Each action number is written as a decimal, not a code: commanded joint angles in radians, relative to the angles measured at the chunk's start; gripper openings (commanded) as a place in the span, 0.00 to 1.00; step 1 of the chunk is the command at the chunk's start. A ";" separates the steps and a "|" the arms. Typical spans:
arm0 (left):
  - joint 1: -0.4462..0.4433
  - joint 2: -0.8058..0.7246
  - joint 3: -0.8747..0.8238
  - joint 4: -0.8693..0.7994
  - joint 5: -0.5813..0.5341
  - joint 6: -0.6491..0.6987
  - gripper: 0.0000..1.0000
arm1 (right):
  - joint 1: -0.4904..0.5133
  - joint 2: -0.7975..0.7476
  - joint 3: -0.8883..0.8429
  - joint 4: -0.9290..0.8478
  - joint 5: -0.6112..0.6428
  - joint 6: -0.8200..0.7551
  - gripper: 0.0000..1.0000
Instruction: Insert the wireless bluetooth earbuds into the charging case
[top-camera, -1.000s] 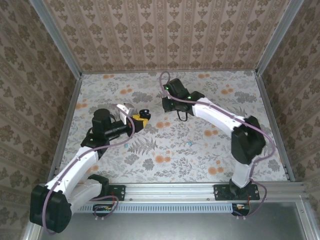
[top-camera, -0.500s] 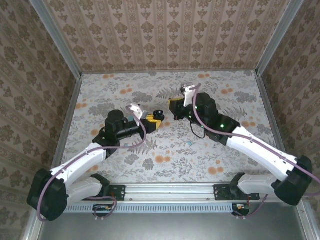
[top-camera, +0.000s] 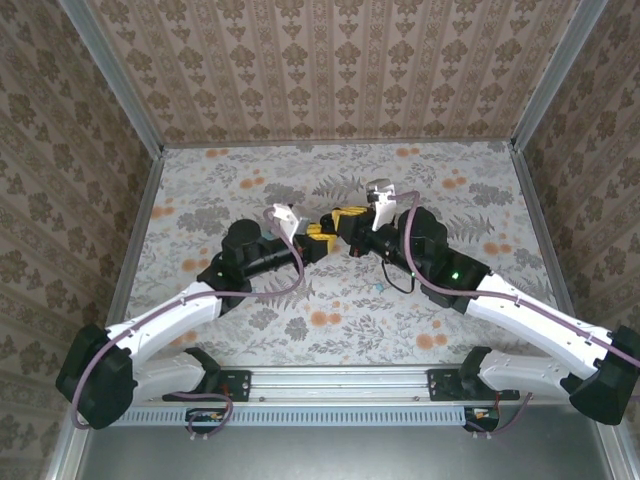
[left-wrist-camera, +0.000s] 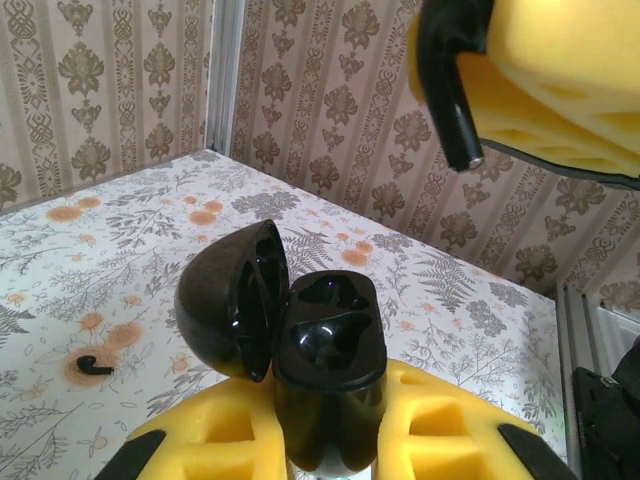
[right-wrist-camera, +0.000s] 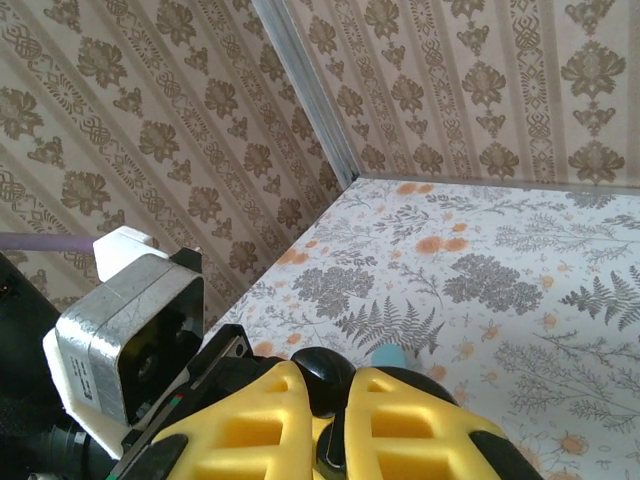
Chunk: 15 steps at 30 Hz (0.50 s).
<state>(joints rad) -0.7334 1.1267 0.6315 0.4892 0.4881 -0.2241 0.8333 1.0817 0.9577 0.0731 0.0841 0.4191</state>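
Black charging case (left-wrist-camera: 325, 350), open, clamped in left gripper (left-wrist-camera: 330, 435); right gripper (right-wrist-camera: 335, 420) clamped on earbud (left-wrist-camera: 450, 100).

A table (top-camera: 340, 300) spreads wide, its cover printed with grey ferns and orange blooms. Brown damask wallpaper covers the far wall (top-camera: 330, 70), the left wall (top-camera: 50, 180) and the right wall (top-camera: 600, 170). A bare metal left post (top-camera: 113, 75) and right post (top-camera: 559, 70) stand in the far corners. A metal rail (top-camera: 340, 378) runs along the near edge.

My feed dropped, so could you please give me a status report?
Left end effector shut on open black charging case, wells empty. Right end effector shut on one earbud, close to case. Second earbud lying on table. Nothing blocking.
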 joint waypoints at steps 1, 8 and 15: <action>-0.021 -0.011 0.031 0.039 -0.033 0.000 0.00 | 0.010 0.005 -0.014 0.029 0.022 -0.009 0.11; -0.032 -0.043 0.028 0.025 -0.058 0.006 0.00 | 0.019 0.030 -0.007 -0.010 0.025 -0.020 0.11; -0.032 -0.059 0.040 0.008 -0.060 0.014 0.00 | 0.024 0.050 -0.005 -0.025 0.032 -0.026 0.11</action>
<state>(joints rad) -0.7589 1.0904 0.6353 0.4866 0.4393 -0.2234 0.8505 1.1290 0.9577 0.0578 0.0921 0.4149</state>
